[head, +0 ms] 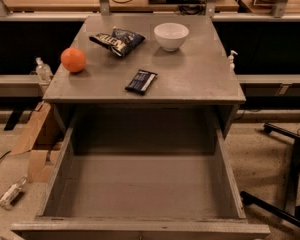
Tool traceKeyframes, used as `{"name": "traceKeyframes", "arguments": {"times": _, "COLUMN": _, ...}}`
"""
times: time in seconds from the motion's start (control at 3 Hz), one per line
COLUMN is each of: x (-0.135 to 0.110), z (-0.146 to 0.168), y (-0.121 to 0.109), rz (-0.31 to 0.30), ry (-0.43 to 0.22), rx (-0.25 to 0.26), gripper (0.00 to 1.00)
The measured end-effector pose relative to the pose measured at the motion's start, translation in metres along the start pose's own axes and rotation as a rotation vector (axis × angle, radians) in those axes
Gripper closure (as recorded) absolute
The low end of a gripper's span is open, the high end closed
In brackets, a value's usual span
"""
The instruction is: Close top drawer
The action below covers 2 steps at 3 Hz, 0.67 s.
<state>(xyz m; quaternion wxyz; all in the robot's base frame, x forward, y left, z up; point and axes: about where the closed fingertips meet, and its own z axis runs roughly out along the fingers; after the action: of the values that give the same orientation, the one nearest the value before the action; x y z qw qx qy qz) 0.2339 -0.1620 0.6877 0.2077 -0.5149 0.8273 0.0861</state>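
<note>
The top drawer (140, 184) is pulled out nearly to its full travel from under the tabletop (195, 79). Its deep grey box lies open toward the camera and holds nothing. Only the upper edge of its front panel (140, 228) shows, running left to right along the bottom of the view. The outer face and its knob are below the frame.

The tool is nowhere in the picture, so I cannot tell whether it is open or closed, or exactly where it hangs. Most likely it sits on the near side, below or beside the frame.

The drawer slides along a line running straight away from the camera into the cabinet. Closing it therefore calls for a push on the outer face of the front panel, directed away from the viewer. A push near the middle should stop the box from twisting on its runners.

On the tabletop sit an orange (73, 59), a crumpled snack bag (117, 40), a white bowl (171, 36) and a dark wrapped bar (141, 81). All but the bar are well back from the front edge, and all are out of the drawer's path.
</note>
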Motion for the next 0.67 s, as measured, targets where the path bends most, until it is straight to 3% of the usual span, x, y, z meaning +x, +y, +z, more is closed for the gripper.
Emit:
{"name": "traceKeyframes", "arguments": {"times": 0.33, "x": 0.0, "z": 0.022, "y": 0.022, "rz": -0.041, "ry": -0.062, "rx": 0.008, "gripper": 1.0}}
{"name": "traceKeyframes", "arguments": {"times": 0.67, "x": -0.012, "z": 0.056, "y": 0.027, "rz": -0.109, "ry": -0.132, "rx": 0.01, "gripper": 1.0}}
